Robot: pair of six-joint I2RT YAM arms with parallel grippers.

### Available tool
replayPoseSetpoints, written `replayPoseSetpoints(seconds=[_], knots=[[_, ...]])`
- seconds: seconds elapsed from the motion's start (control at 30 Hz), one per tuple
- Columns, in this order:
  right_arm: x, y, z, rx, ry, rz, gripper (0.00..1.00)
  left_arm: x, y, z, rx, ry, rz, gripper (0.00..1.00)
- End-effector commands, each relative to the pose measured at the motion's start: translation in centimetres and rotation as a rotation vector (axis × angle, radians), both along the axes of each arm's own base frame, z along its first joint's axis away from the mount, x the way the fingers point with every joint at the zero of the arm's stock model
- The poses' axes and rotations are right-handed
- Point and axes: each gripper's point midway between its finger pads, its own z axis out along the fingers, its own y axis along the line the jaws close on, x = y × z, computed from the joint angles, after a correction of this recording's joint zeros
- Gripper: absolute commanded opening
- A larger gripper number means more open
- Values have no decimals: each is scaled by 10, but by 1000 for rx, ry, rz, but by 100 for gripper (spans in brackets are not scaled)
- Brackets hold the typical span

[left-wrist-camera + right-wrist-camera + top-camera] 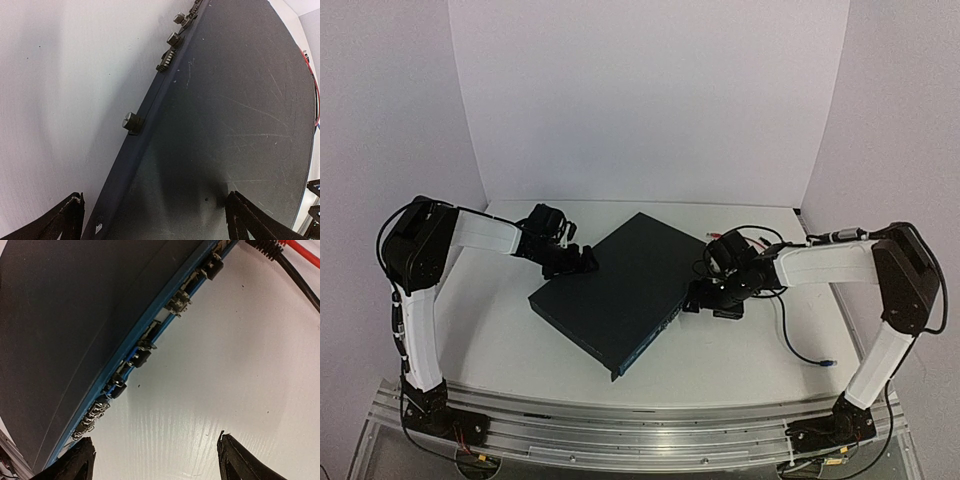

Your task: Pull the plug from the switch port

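Squaring up to pull
My right pincer (pixel 152 456) hangs open off the switch's (pixel 75 315) blue edge; I should close squarely on the dark plug (pixel 140 358) (that one alone), then pull straight out.

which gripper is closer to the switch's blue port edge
Right. The right gripper sits just beside the blue port edge of the switch; the left gripper is at the opposite edge.

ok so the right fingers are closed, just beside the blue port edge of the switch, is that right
Not quite: the right fingers are open, not closed. The right wrist view shows them spread wide with only bare table between them. The rest stands: they are just beside the blue port edge of the switch.
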Motion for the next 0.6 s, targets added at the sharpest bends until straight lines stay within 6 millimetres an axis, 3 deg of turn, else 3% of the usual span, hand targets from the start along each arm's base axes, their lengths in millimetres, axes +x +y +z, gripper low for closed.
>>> replayPoseSetpoints(seconds=[0.0,0.57], knots=[[10,13,9,39,-6,4,81,3,-6,2,-11,-1,-14,98],[23,18,0,33,-27,-21,81,1,-13,3,-32,-9,-41,98]])
